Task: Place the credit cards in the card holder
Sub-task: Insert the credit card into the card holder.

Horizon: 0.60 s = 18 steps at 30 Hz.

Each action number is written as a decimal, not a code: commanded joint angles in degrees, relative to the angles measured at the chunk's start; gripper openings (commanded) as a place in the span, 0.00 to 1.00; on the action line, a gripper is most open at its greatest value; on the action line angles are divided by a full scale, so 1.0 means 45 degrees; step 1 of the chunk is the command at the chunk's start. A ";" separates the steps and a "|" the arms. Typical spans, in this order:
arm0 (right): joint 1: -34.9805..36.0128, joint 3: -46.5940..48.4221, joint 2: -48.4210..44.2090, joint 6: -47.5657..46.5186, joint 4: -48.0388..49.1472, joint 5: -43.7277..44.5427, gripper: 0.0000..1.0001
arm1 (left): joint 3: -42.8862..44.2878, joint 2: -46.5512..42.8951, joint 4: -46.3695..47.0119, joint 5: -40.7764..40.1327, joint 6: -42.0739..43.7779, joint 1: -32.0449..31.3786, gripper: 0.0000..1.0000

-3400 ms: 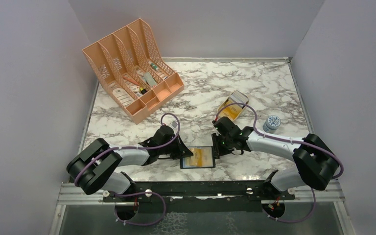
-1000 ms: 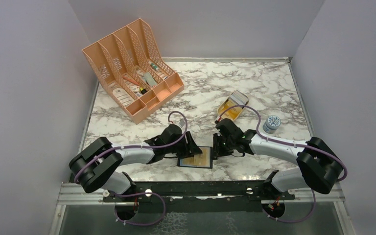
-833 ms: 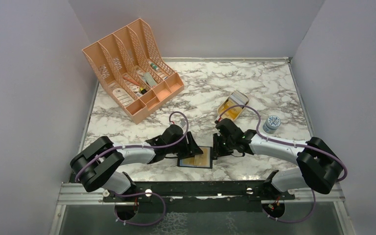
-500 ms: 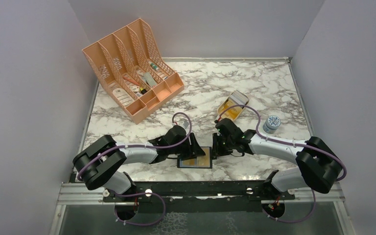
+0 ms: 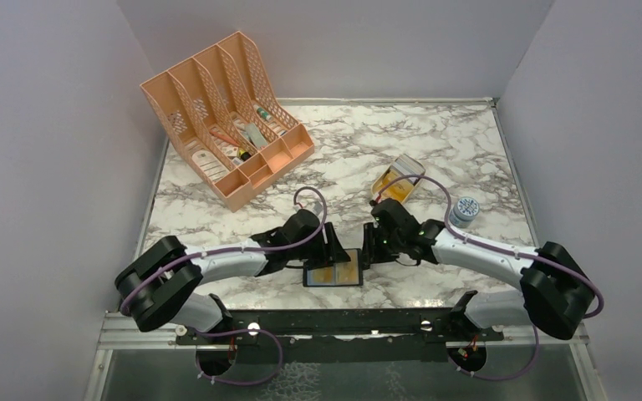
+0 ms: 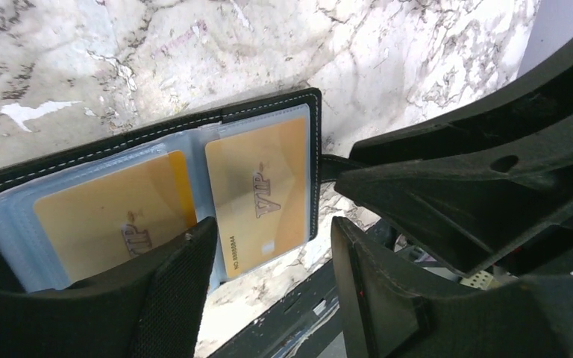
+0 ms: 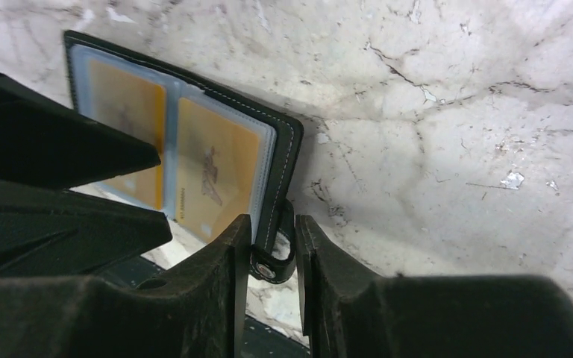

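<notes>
The black card holder [image 5: 332,285] lies open near the table's front edge. Two tan-orange credit cards [image 6: 112,216] [image 6: 261,194] sit in its clear sleeves, also seen in the right wrist view as the credit cards [image 7: 216,164]. My left gripper [image 5: 332,251] hovers open over the holder's near edge [image 6: 194,123], with nothing between its fingers [image 6: 179,283]. My right gripper [image 5: 366,253] straddles the holder's right edge [image 7: 287,149] and its snap tab [image 7: 272,265]. Its jaws stand narrowly apart, and the tab's loop hangs unsqueezed between them.
A peach desk organiser [image 5: 226,142] with small items stands at the back left. A gold tin [image 5: 399,178] lies open behind my right arm, and a small round blue-grey jar [image 5: 465,210] sits to its right. A black rail [image 5: 334,322] runs along the near edge.
My left gripper has slid right, over the open holder. My right gripper's jaws have widened a little around the snap tab. The holder has hardly moved.
</notes>
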 commanded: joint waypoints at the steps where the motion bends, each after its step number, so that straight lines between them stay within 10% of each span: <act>1: 0.0091 0.0550 -0.0898 0.0023 -0.0421 0.0266 0.29 | 0.0770 -0.1026 -0.2028 -0.1068 0.1228 0.0064 0.61; 18: 0.0335 0.1935 -0.0382 0.0138 -0.1402 0.0737 0.42 | -0.0540 -0.2762 -0.2510 0.0264 0.2138 0.2317 0.68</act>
